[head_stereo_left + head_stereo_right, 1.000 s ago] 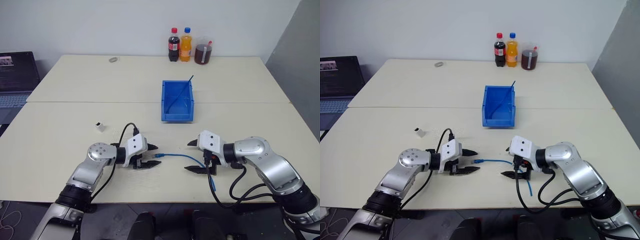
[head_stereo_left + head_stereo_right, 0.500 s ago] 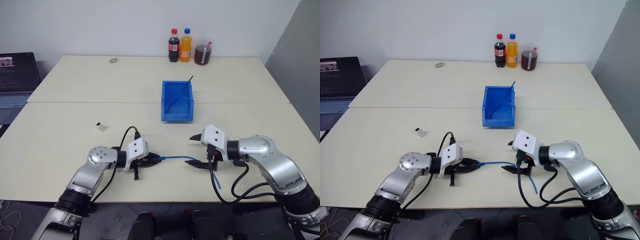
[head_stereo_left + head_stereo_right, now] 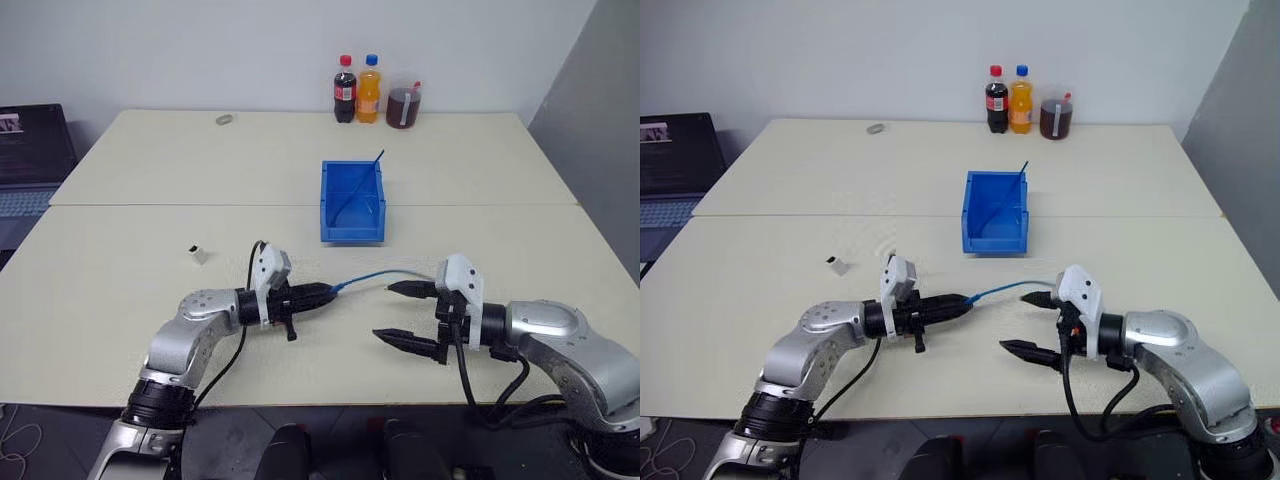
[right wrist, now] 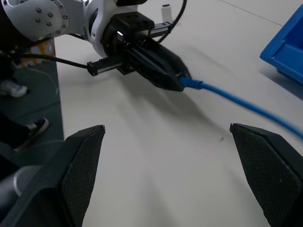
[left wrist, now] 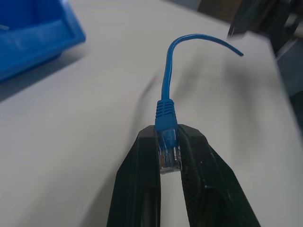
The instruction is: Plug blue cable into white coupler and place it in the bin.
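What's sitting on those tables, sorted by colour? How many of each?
Blue: 3, the blue cable, the bin and the thin blue thing in it
White: 1, the white coupler
Bottles: 2, dark cola, orange soda
Dark-drink jug: 1
Tape roll: 1
Total: 8

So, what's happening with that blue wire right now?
Left gripper shut on blue cable plug. Right gripper open, empty. White coupler lies apart on table. Nothing in the way.

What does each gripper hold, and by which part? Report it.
The left gripper is shut on the blue cable, pinching its clear plug end between the fingers. The right gripper is open and holds nothing.
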